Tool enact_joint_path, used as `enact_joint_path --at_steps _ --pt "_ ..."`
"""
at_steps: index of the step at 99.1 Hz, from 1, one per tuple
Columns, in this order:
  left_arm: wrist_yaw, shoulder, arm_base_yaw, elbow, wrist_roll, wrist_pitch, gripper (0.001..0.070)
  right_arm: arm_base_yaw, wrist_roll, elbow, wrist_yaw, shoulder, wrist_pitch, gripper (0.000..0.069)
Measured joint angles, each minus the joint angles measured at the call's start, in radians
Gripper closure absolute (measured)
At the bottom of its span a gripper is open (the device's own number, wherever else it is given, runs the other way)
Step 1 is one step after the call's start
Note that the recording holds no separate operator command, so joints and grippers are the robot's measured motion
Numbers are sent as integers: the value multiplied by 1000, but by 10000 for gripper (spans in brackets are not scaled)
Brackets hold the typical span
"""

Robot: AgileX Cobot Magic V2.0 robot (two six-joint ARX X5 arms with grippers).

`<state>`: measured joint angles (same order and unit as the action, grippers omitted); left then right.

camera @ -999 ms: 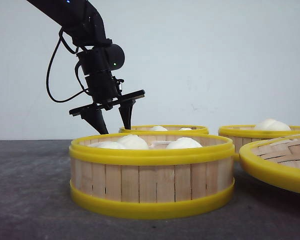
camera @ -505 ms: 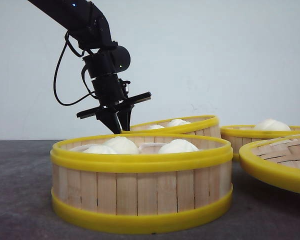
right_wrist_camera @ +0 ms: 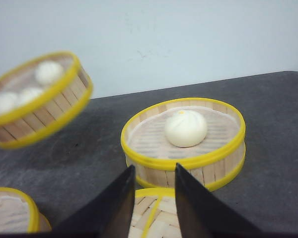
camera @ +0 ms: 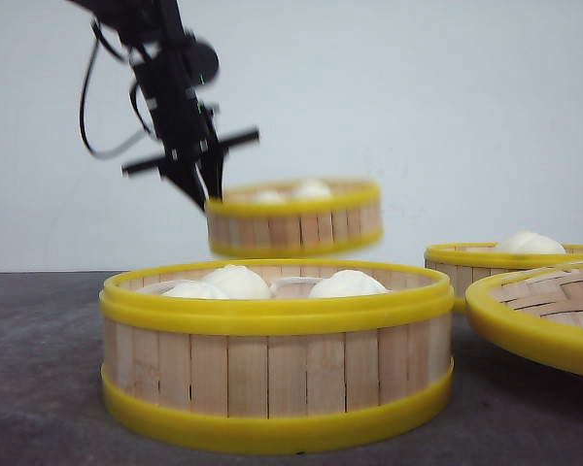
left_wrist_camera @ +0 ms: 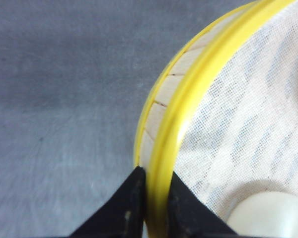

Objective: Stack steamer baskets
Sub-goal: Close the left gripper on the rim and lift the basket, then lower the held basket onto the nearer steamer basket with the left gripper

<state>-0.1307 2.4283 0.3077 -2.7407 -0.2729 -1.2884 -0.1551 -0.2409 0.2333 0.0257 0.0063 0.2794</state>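
Observation:
My left gripper (camera: 206, 189) is shut on the rim of a steamer basket (camera: 293, 219) with white buns, holding it in the air above and behind the near steamer basket (camera: 277, 349). In the left wrist view the fingers (left_wrist_camera: 131, 198) pinch the yellow top ring of that basket (left_wrist_camera: 188, 99), one inside, one outside. The lifted basket also shows tilted in the right wrist view (right_wrist_camera: 37, 101). A third steamer basket (right_wrist_camera: 184, 144) with one bun stands on the table at the right (camera: 510, 262). My right gripper (right_wrist_camera: 155, 193) is open above the woven lid (right_wrist_camera: 156, 218).
The woven bamboo lid (camera: 544, 316) with a yellow rim lies at the right front. The table (camera: 39, 369) is dark grey, with a pale wall behind. Part of the near basket shows low in the right wrist view (right_wrist_camera: 12, 213).
The left gripper has lifted the rear basket off the table, up and slightly left; it now hangs tilted above the near basket. The near basket has stayed put since half a second ago.

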Motion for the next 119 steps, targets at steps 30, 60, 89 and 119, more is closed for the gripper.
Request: enact_joint_path --at_steps 30,60,89,119 --pt "-31 -5 11 -94 102 -146 686 0 -23 0 -1 0 1 544" --pt "8 -190 54 85 154 -146 686 0 -53 0 -26 0 1 544" --pt "73 -465 77 612 180 -146 687 0 -55 0 -26 0 17 544" --pt "44 -579 200 903 181 -32 687 0 -55 0 -43 0 23 544"
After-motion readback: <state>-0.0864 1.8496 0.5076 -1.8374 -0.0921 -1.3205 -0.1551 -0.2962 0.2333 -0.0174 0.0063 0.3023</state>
